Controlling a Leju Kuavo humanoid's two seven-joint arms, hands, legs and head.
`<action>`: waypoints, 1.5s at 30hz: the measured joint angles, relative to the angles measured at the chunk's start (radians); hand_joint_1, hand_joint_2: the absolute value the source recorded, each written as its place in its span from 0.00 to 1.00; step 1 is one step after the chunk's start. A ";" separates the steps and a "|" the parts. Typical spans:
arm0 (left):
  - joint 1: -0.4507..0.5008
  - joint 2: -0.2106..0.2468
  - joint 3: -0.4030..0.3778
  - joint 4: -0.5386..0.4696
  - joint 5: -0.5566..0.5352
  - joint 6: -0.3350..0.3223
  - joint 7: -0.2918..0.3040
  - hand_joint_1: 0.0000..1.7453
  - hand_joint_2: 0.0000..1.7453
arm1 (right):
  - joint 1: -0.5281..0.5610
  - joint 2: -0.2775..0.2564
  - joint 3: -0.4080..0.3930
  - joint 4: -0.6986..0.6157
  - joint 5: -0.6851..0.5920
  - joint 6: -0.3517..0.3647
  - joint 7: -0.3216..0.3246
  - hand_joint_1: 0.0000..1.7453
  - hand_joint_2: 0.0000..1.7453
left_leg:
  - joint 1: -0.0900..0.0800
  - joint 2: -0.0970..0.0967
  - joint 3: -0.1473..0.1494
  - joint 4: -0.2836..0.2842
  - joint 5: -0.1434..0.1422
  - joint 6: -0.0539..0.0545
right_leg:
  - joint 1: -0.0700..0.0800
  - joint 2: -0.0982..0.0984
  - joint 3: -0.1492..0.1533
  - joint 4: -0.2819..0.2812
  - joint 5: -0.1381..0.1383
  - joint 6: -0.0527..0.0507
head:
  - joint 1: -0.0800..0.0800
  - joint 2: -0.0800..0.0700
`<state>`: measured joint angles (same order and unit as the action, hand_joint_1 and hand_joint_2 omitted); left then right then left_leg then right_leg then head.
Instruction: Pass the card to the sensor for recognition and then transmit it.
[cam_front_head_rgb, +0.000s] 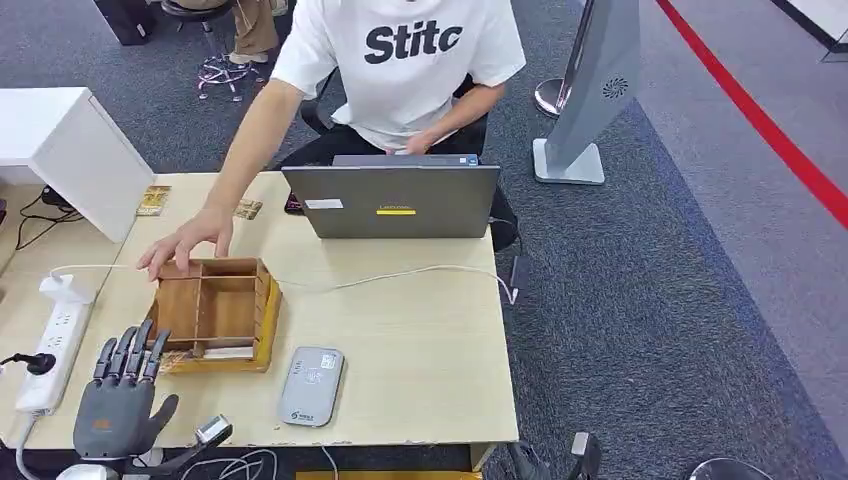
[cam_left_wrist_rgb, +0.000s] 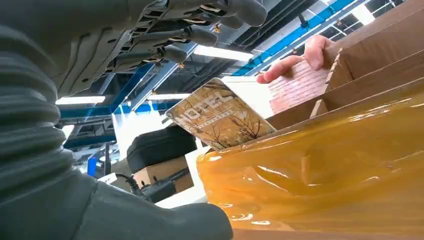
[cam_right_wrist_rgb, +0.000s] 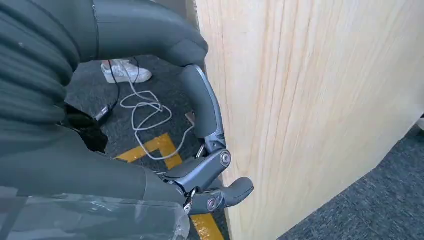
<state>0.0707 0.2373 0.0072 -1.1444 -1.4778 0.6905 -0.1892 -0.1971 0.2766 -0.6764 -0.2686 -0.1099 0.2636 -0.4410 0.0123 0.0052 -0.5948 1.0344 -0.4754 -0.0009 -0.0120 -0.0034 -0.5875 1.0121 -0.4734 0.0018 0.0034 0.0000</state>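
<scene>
My left hand (cam_front_head_rgb: 120, 395) is raised at the table's near left corner with its fingers spread and nothing in it, just short of the wooden divider box (cam_front_head_rgb: 215, 315). In the left wrist view, a brown card (cam_left_wrist_rgb: 220, 117) printed with bare trees stands tilted above the box's tape-wrapped wall (cam_left_wrist_rgb: 320, 165), beyond my fingers (cam_left_wrist_rgb: 170, 35). A person's hand (cam_front_head_rgb: 185, 245) rests on the box's far left corner. The grey card sensor (cam_front_head_rgb: 312, 386) lies flat right of the box. My right hand (cam_right_wrist_rgb: 200, 165) hangs empty beside the table's side panel (cam_right_wrist_rgb: 310, 110), fingers loosely bent.
A grey laptop (cam_front_head_rgb: 392, 200) stands at the table's back, with a seated person behind it. A white cable (cam_front_head_rgb: 400, 272) crosses the middle. A power strip (cam_front_head_rgb: 55, 350) runs along the left edge. Two loose cards (cam_front_head_rgb: 153, 200) lie at the back left, near a white box (cam_front_head_rgb: 75, 150).
</scene>
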 joint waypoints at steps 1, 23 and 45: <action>0.000 0.000 0.000 0.000 0.000 0.000 0.001 0.00 1.00 | 0.000 0.000 0.000 0.000 0.000 0.000 0.000 0.00 1.00 | 0.000 0.000 0.000 0.000 0.000 0.000 | 0.000 0.000 0.000 0.000 0.000 0.000 | 0.000 0.000; -0.063 -0.012 0.000 0.016 -0.018 0.000 0.019 1.00 1.00 | 0.000 0.000 0.006 0.000 -0.001 -0.002 0.008 0.00 1.00 | 0.000 0.000 0.000 0.000 0.000 0.000 | 0.000 0.000 0.000 0.000 0.000 0.000 | 0.000 0.000; -0.085 -0.009 0.000 0.050 0.000 0.005 0.006 1.00 1.00 | 0.000 0.000 0.020 0.000 -0.003 -0.010 0.008 0.00 1.00 | 0.000 0.000 0.000 0.000 0.000 0.000 | 0.000 0.000 0.000 0.000 0.000 0.000 | 0.000 0.000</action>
<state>-0.0140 0.2285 0.0076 -1.0941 -1.4778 0.6951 -0.1835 -0.1966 0.2766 -0.6565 -0.2682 -0.1129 0.2541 -0.4334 0.0123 0.0055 -0.5943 1.0345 -0.4753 -0.0009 -0.0120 -0.0033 -0.5876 1.0121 -0.4732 0.0015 0.0038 0.0000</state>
